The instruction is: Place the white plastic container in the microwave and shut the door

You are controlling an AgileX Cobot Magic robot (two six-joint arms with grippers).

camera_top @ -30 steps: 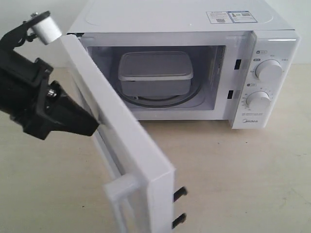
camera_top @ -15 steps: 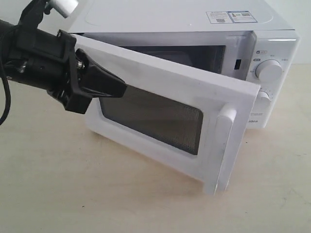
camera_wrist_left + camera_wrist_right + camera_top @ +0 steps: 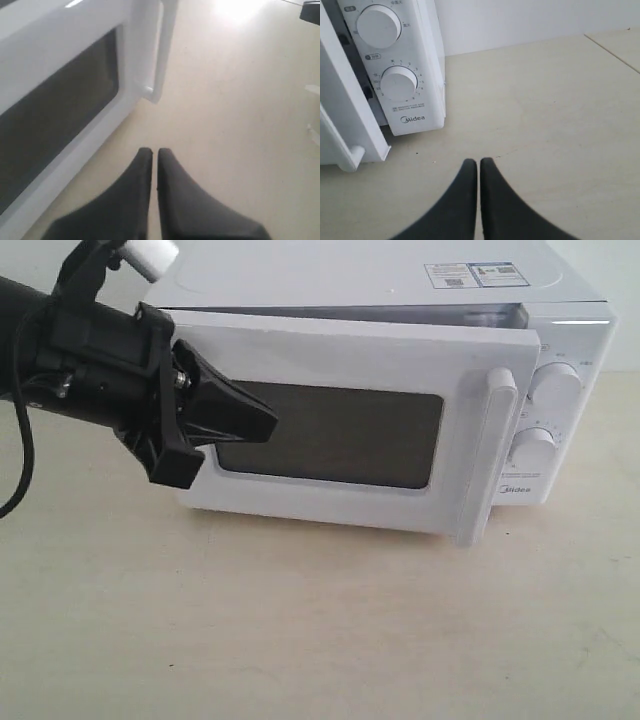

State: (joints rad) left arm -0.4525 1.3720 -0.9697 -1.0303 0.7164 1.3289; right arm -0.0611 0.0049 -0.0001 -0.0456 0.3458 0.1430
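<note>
The white microwave stands at the back of the table. Its door with the dark window is swung almost to, the handle side still a little off the body. My left gripper is shut, its black tips in the air in front of the door's outer face. From the left wrist, the shut gripper hovers over the table beside the door. The right gripper is shut and empty, low in front of the knob panel. The white plastic container is hidden behind the door.
The microwave sits on a beige tabletop. Two round knobs and the Midea logo are right of the door. Stickers lie on the microwave's top. A table seam runs at the far right in the right wrist view.
The door has swung from wide open to nearly shut, with my left gripper following it rightward in front of its outer face. The container inside, seen a second ago, is now covered.
</note>
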